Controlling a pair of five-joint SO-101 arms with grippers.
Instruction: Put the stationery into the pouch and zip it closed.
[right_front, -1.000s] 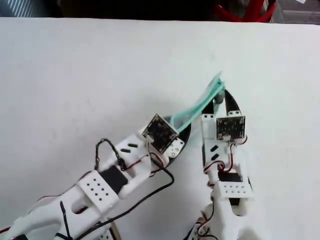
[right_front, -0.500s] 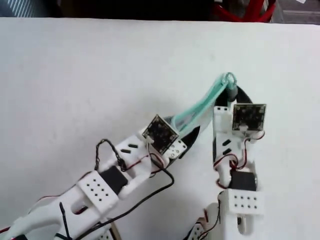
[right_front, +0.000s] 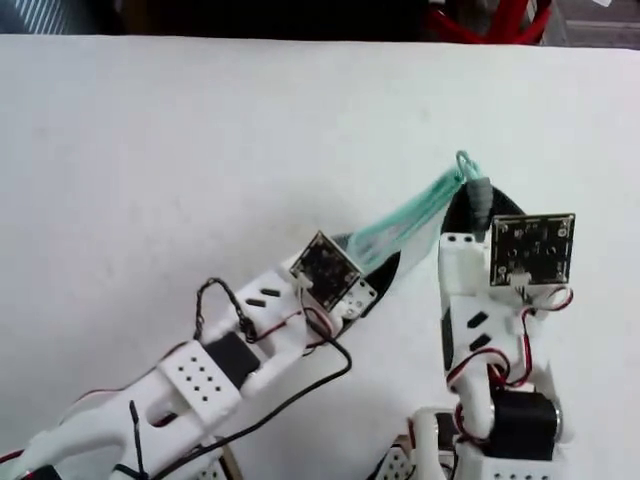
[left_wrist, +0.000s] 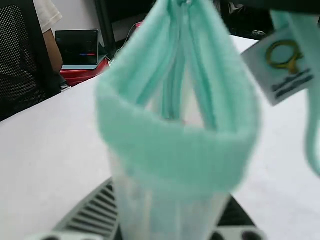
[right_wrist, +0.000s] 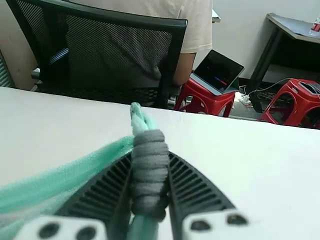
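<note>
My right gripper (right_front: 478, 203) is clamped on the grey pull (right_wrist: 149, 172) at one end of the pouch (right_front: 400, 225). My left gripper (right_front: 380, 272) pinches the other end, stretching it over the table (right_front: 150, 150).

The right gripper (right_wrist: 150, 161) has its two black ribbed fingers (right_wrist: 192, 186) pressed together on a grey zip pull (right_wrist: 149, 172), a thick wrapped cord that runs lengthwise between them. A short mint-green loop (right_wrist: 138, 116) sticks out past the pull towards the surface's far edge. From the fingers, the mint edge of the pouch (right_wrist: 55, 182) stretches away to one side above the white surface (right_wrist: 260, 160). Beyond the far edge stand a black mesh chair (right_wrist: 115, 50) and two red stools (right_wrist: 212, 104), with a dark tablet (right_wrist: 218, 71) leaning above the nearer stool.
</note>
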